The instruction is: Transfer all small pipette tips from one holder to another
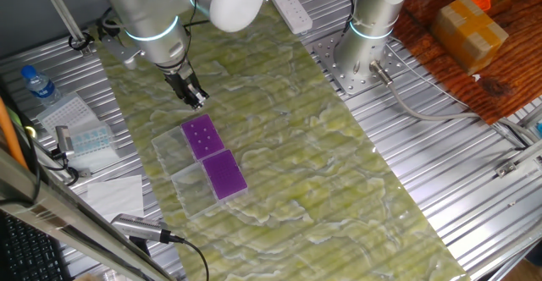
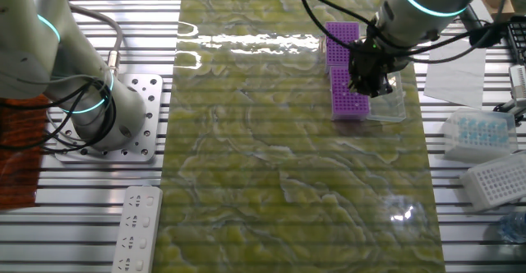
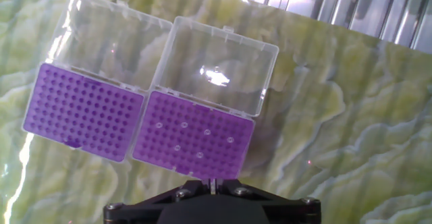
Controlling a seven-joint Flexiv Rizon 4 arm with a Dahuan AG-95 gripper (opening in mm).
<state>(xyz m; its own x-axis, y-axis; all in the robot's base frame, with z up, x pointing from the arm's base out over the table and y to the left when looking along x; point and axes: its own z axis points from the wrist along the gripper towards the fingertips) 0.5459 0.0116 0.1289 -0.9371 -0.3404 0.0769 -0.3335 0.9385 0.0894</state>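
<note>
My two-finger gripper (image 1: 196, 100) hangs above the near edge of the right purple perforated rack (image 3: 194, 144), where tiny whitish pipette tips (image 3: 183, 125) sit scattered, the left purple rack (image 3: 84, 110) beside it; whether my fingers grip anything I cannot tell.

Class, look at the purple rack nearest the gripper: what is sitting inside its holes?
The purple rack holds six small pipette tips, scattered; the other holes look empty. Only their open tops show, their points hidden inside the rack.

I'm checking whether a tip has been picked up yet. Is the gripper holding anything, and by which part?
It cannot be told. The gripper hangs above the purple rack that holds the small pipette tips, but its fingertips are too small or hidden to judge.
</note>
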